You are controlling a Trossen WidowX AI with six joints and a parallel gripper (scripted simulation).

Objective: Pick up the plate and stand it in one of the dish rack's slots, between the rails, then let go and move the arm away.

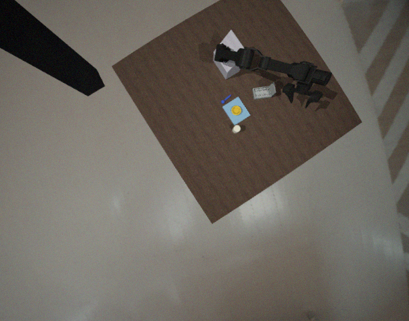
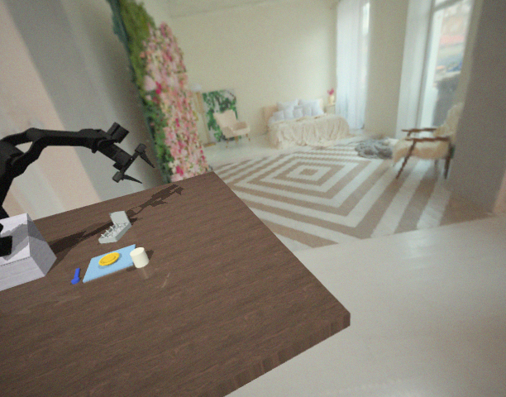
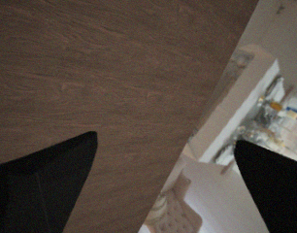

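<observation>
end effector [image 2: 131,164] spread wide, holding nothing, up in the air past the dish rack [image 2: 115,226] | plate [image 2: 109,258] flat on the blue mat [image 2: 109,264], well apart from it | risk imo: flat plate gives the fingers little rim to pinch, cup [image 2: 139,257] beside the mat could get bumped | wrist view only shows bench [image 3: 115,73] and the room past its edge, so no aim yet
</observation>
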